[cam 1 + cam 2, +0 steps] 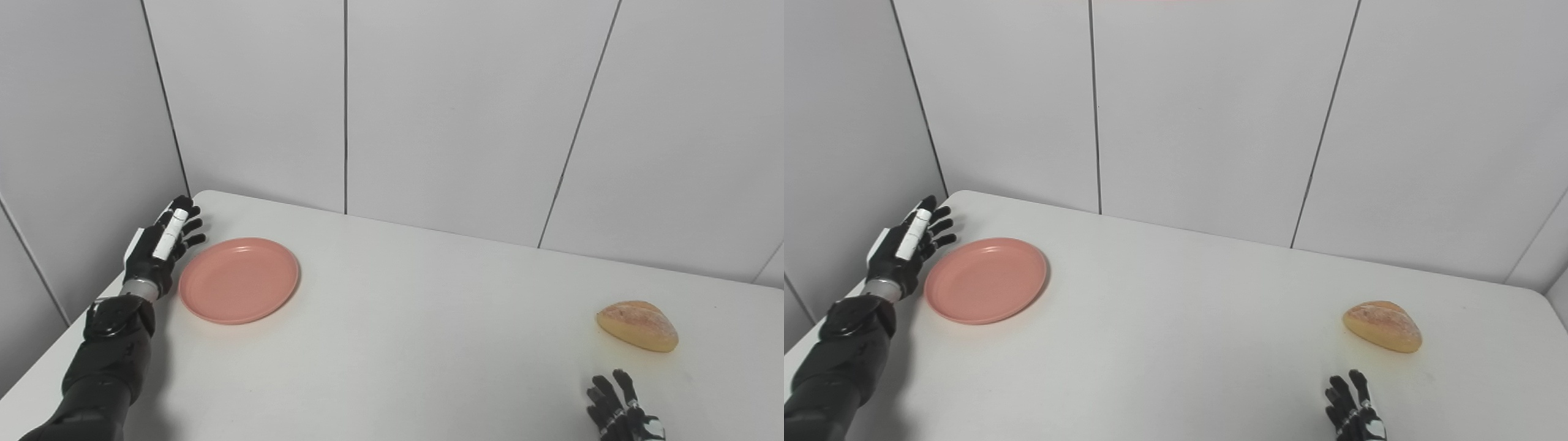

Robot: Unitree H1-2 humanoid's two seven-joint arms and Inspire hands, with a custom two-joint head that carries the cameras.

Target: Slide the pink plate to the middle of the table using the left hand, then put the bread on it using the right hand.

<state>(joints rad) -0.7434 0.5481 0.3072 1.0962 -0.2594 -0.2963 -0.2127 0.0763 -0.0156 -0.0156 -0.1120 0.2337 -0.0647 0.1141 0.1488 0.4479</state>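
The pink plate lies flat on the white table at the far left; it also shows in the right eye view. My left hand is open, fingers spread, just left of the plate's rim, close beside it and holding nothing. The bread, a golden half-loaf, lies on the right side of the table. My right hand is at the bottom edge, below and slightly left of the bread, fingers apart and empty.
Grey panelled walls stand close behind the table and along its left side. The table's left edge runs just beside my left arm.
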